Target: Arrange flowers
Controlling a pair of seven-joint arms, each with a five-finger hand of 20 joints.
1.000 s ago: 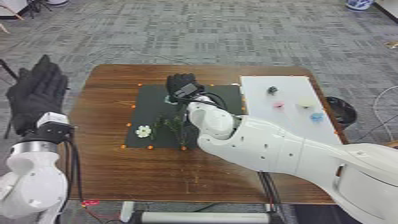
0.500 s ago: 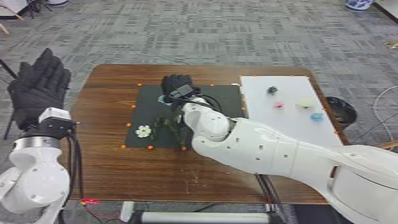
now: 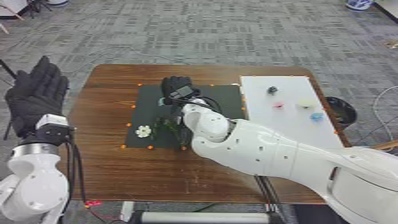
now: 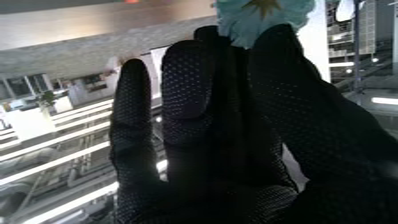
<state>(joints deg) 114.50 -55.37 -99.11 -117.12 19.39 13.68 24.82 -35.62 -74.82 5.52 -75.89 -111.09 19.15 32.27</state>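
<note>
We've got the right hand (image 3: pixel 176 84) over the far part of the black mat (image 3: pixel 142 102), thumb and a finger pinched on a pale blue flower (image 4: pixel 286 14). Looks like we're mid-placement, so next we'd probably want to settle the bloom in its spot and let go gently, without dragging the green stems (image 3: pixel 163 123) nearer us. White flower (image 3: pixel 143 131) lies near left on the mat. Right side of the counter (image 3: pixel 115 172), a white sheet (image 3: pixel 293 122) carries small pink, yellowish, blue and dark pieces. Past that there's a dark bin (image 3: pixel 343 111), contents anyone's guess. Left hand (image 3: pixel 34 95) is wide open, empty, off the left edge.
</note>
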